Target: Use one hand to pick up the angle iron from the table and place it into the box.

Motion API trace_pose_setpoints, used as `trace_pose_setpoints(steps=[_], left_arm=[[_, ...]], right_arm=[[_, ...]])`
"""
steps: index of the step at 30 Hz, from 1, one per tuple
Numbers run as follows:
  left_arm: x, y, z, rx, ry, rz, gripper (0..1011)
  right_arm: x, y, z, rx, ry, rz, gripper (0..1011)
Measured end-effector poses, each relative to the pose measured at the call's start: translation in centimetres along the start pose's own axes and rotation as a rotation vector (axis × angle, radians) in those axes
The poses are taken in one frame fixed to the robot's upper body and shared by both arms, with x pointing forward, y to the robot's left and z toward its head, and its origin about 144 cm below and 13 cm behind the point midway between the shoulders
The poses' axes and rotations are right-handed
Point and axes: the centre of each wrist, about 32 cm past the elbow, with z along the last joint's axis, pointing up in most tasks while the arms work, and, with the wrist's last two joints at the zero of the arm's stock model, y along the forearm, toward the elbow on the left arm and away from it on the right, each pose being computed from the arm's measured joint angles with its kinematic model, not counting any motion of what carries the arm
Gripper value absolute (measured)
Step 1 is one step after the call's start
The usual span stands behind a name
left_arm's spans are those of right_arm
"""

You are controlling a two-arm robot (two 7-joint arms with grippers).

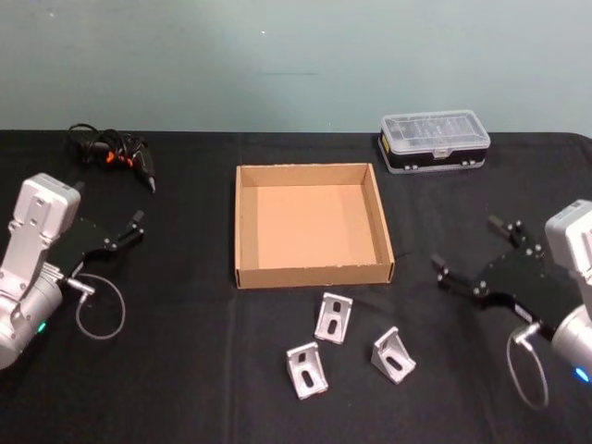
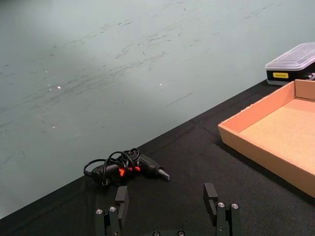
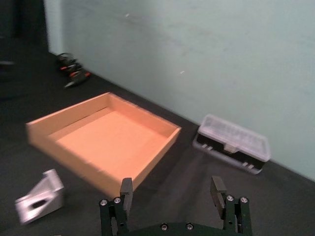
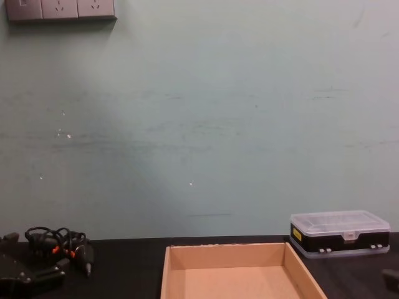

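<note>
Three silver angle irons lie on the black table (image 1: 185, 370) in front of the box: one (image 1: 333, 317) nearest it, one (image 1: 306, 369) lower left, one (image 1: 393, 354) lower right. The right wrist view catches one angle iron (image 3: 39, 201) before the box wall (image 3: 98, 169). The tan cardboard box (image 1: 314, 275) sits mid-table and holds nothing. My right gripper (image 1: 467, 245) hovers open to the right of the irons, its jaws spread wide with nothing between them (image 3: 171, 189). At the table's left my left gripper (image 1: 129, 231) is open and holds nothing (image 2: 166, 196).
A clear-lidded plastic case (image 1: 434, 141) stands behind the box at the right. A black tool with tangled cable (image 1: 116, 153) lies at the back left, ahead of the left gripper (image 2: 125, 168). A pale green wall bounds the table's far edge.
</note>
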Motion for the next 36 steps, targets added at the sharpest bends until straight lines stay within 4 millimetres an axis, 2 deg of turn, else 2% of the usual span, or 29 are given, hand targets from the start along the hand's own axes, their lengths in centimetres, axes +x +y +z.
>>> trace_pose_setpoints(steps=[4, 12, 22, 36], left_arm=[[0.0, 0.0, 0.0, 0.0, 0.0, 0.0, 1000], [0.0, 0.0, 0.0, 0.0, 0.0, 0.0, 1000], [0.0, 0.0, 0.0, 0.0, 0.0, 0.0, 1000], [0.0, 0.0, 0.0, 0.0, 0.0, 0.0, 1000]], right_arm=[[-0.5, -1.7, 1.7, -0.051, 0.045, 0.073, 1004], [-1.8, -2.8, 3.5, -0.201, 0.112, 0.213, 1004], [-3.1, -2.1, 3.2, -0.323, 0.15, 0.333, 1004], [-4.4, -0.5, 2.4, -0.355, 0.149, 0.355, 1004]])
